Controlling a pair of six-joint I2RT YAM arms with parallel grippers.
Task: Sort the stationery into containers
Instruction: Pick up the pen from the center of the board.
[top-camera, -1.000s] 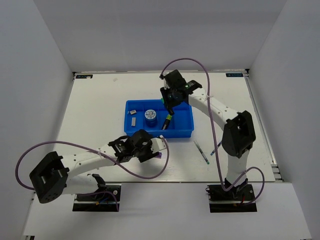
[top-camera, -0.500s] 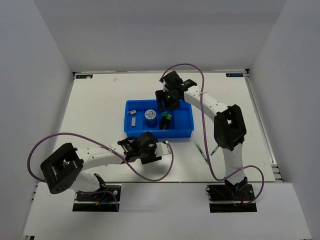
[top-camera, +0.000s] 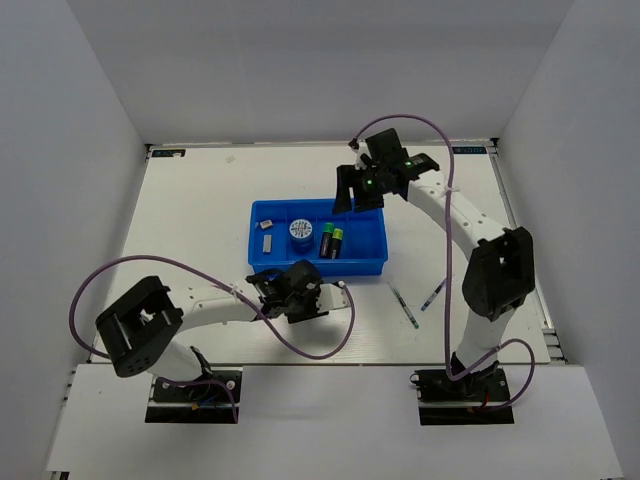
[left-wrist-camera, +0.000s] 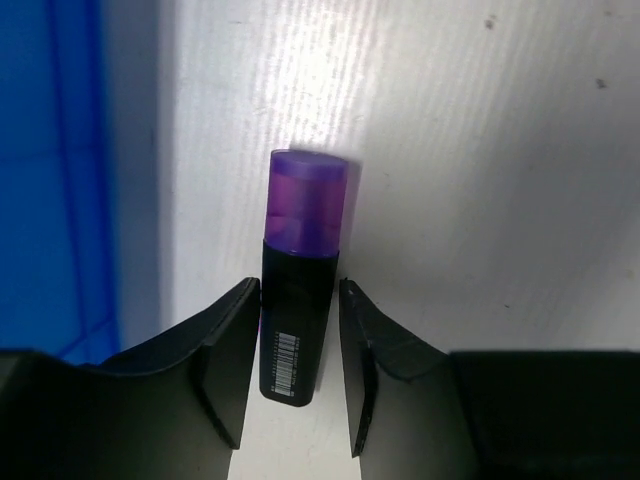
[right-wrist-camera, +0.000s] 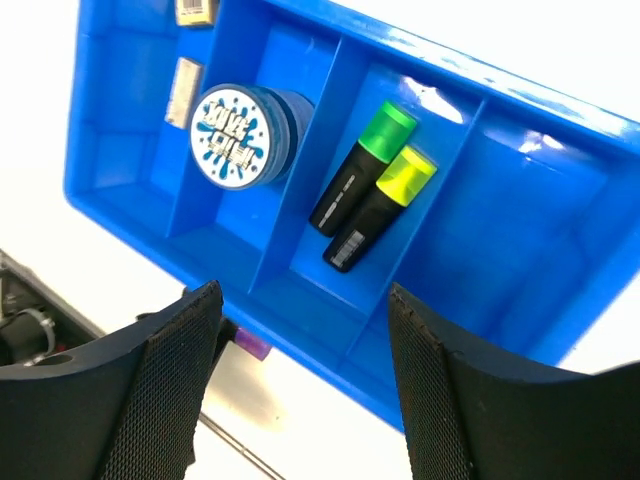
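The blue four-part tray (top-camera: 300, 205) (right-wrist-camera: 450, 72) holds two grey-white blocks (top-camera: 266, 241), the blue-white roll (top-camera: 300, 231) (right-wrist-camera: 235, 137), and a green highlighter (top-camera: 326, 240) (right-wrist-camera: 360, 170) beside a yellow one (top-camera: 338, 240) (right-wrist-camera: 385, 205) in one compartment. My right gripper (top-camera: 348, 200) (right-wrist-camera: 300, 335) hangs open above the tray's far edge, holding nothing. The purple highlighter (left-wrist-camera: 300, 290) (right-wrist-camera: 250, 345) lies on the table just in front of the tray. My left gripper (top-camera: 308, 300) (left-wrist-camera: 300, 290) straddles it, jaws close on both sides with a thin gap on the right. Two thin pens (top-camera: 405, 303) (top-camera: 432, 297) lie right of the tray.
The tray's rightmost compartment (right-wrist-camera: 530, 200) has nothing in it. White walls close the table in on the left, back and right. The left arm's purple cable (top-camera: 320, 345) loops over the near table.
My right gripper let the green highlighter go next to the yellow one and drew back up to the right. My left gripper came down until its jaws stood around the purple highlighter.
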